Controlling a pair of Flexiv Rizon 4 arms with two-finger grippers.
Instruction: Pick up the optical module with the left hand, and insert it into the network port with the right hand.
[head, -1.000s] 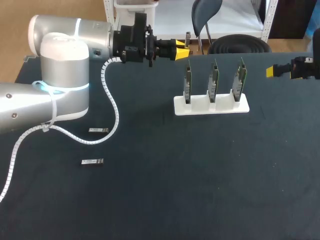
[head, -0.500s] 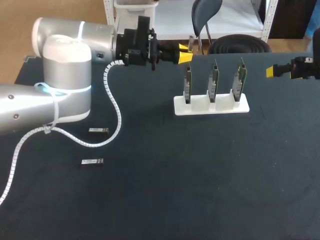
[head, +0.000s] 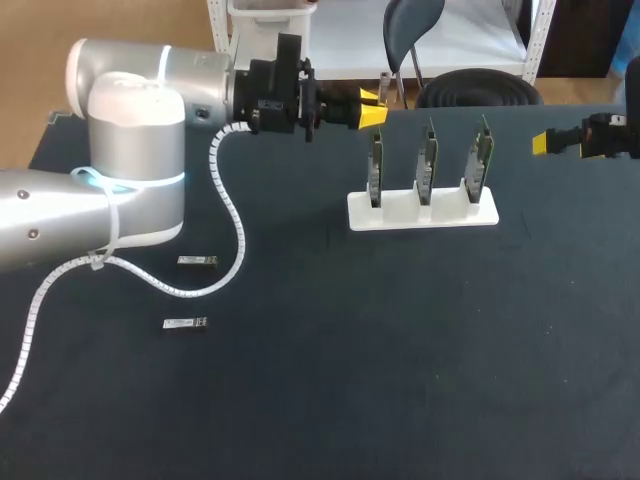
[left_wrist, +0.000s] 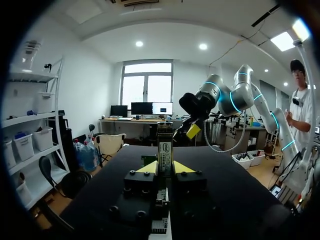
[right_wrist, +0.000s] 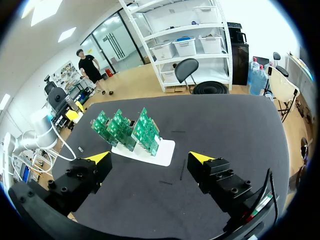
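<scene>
Two spare modules (head: 197, 261) are lying on the worktop (head: 400, 380) at far left, well apart from everything else. My left tool (head: 368, 108) is pinching the optical module (left_wrist: 165, 145) between closed-in fingers. Its long axis is running straight up, out of the fingers. Three boards (head: 427, 160) in a white stand (head: 400, 212) are standing between the two. The right tool is hanging spread wide and empty, so I am judging that a handover across the boards is needed. The network port is too small to make out.
</scene>
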